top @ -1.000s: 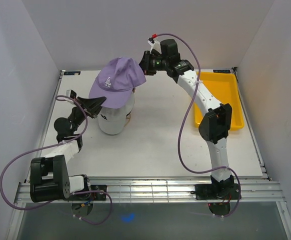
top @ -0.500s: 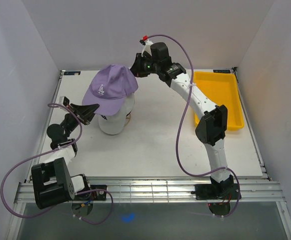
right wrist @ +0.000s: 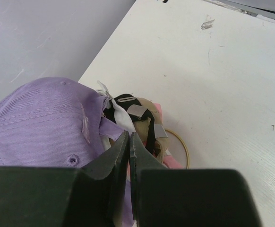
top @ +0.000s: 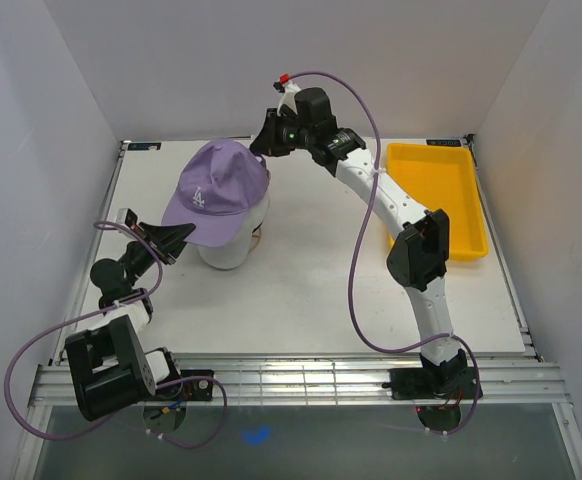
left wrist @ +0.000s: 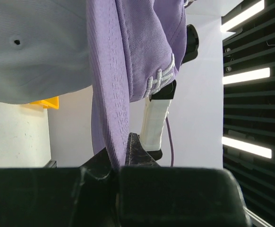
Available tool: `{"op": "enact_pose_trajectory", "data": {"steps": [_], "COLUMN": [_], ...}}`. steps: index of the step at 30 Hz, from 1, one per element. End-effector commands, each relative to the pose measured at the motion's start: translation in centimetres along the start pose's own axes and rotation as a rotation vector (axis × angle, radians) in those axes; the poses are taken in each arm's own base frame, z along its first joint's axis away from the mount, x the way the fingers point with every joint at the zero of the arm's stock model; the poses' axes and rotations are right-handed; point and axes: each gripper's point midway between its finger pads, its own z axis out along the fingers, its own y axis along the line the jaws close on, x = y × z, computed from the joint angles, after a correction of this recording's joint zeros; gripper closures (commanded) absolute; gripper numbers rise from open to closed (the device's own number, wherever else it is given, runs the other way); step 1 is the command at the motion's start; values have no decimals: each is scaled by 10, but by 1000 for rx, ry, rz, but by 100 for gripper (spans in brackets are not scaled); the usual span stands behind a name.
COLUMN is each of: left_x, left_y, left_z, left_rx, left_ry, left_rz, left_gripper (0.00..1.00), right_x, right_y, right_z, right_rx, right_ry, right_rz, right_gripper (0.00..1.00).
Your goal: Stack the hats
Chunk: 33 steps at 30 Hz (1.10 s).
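The purple cap point(top: 216, 185) sits on top of the stack of caps point(top: 229, 248) at the table's middle left. My left gripper point(top: 176, 236) is shut on the purple brim point(left wrist: 108, 94), gripping it from below at its front edge point(left wrist: 121, 150). My right gripper point(top: 262, 140) is shut on the purple cap's rear edge point(right wrist: 129, 138). The right wrist view shows the purple crown point(right wrist: 38, 118) and, beneath it, the back straps of the black, white, tan and pink caps point(right wrist: 140, 116). The white cap point(left wrist: 33, 47) lies right under the purple one.
A yellow tray point(top: 439, 200) stands at the back right of the white table point(top: 311, 270). The grey walls are close behind and at both sides. The right arm point(left wrist: 156, 118) reaches across above the stack.
Both grippers have moved the purple cap left and down, from tilted above the stack to resting over it. The left arm has drawn back toward the near left.
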Motion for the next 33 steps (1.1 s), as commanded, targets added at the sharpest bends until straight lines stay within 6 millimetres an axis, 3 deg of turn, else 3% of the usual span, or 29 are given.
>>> {"op": "enact_pose_trajectory", "data": {"steps": [1,18,33], "left_x": [36,21,13], "left_y": [-30,12,51], "left_z": [-15,-24,-32], "left_rx": [149,62,-19], "left_ry": [83,30,-6], "left_rz": [357,269,174], "left_gripper": [100,100,98], "right_x": [-36,-8,20], "right_y": [3,-14,-52], "right_z": [-7,8,17], "right_rx": [4,21,93], "right_ry": [-111,-51,6], "right_rz": [-61,-42,-12], "right_gripper": [92,92,92]}}
